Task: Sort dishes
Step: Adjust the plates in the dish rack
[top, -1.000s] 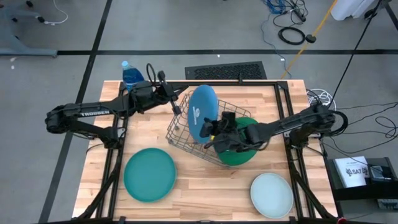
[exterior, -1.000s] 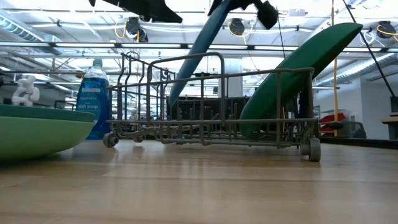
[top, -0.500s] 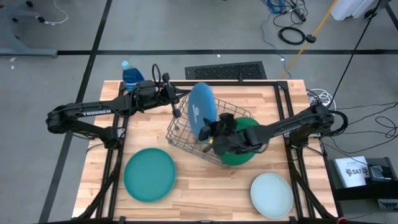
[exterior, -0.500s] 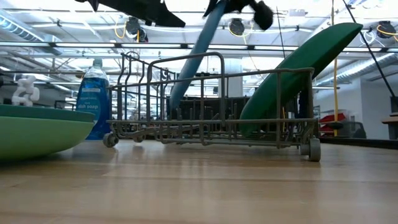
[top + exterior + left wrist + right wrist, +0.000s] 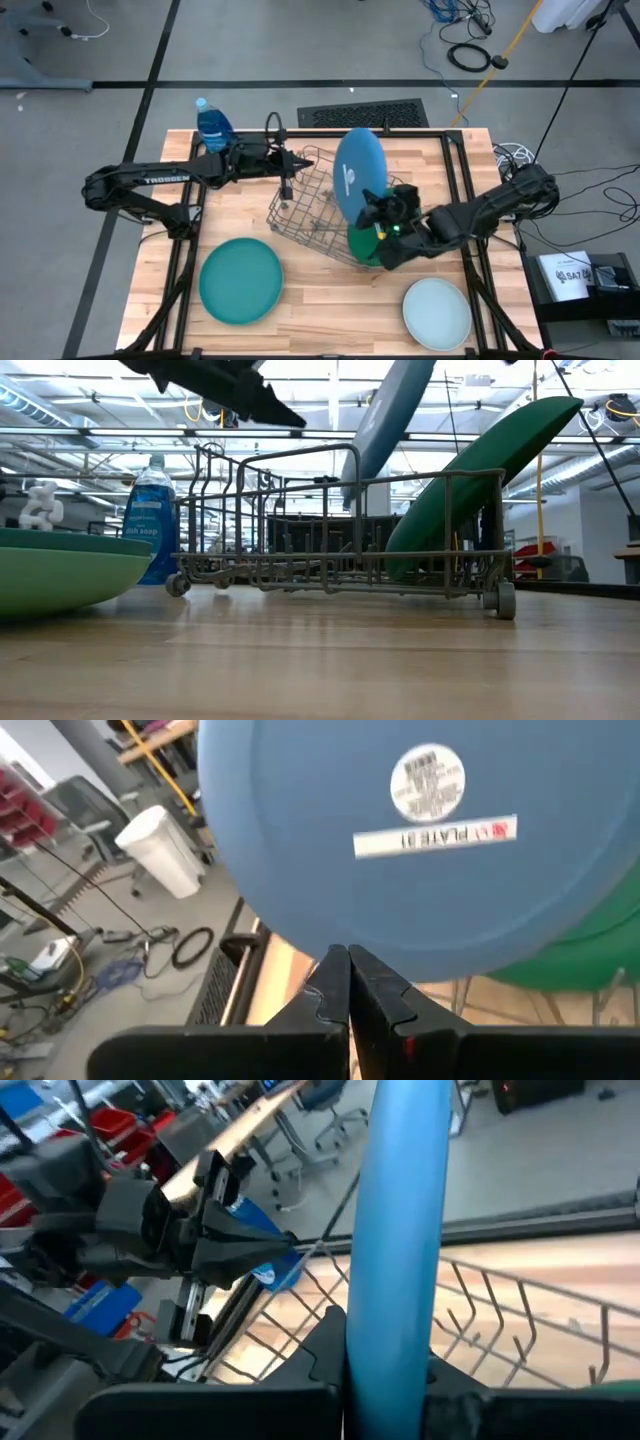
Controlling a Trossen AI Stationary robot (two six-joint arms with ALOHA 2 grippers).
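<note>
Blue plate (image 5: 358, 178): held on edge above the rack (image 5: 315, 210), its rim pinched by the right tool (image 5: 378, 212).
Dark green plate (image 5: 365, 245): leaned in the rack's right end, beneath the right tool.
Teal plate (image 5: 240, 280): laid flat on the tabletop (image 5: 330, 300), front left.
Pale plate (image 5: 437, 312): laid flat, front right.
Left tool (image 5: 298, 163): fingers pressed together, nothing gripped, poised over the rack's far left corner.
Bottle (image 5: 212, 122): stood at the far left corner.

bright, even overhead light; soft shadows; low view backlit by ceiling glare
</note>
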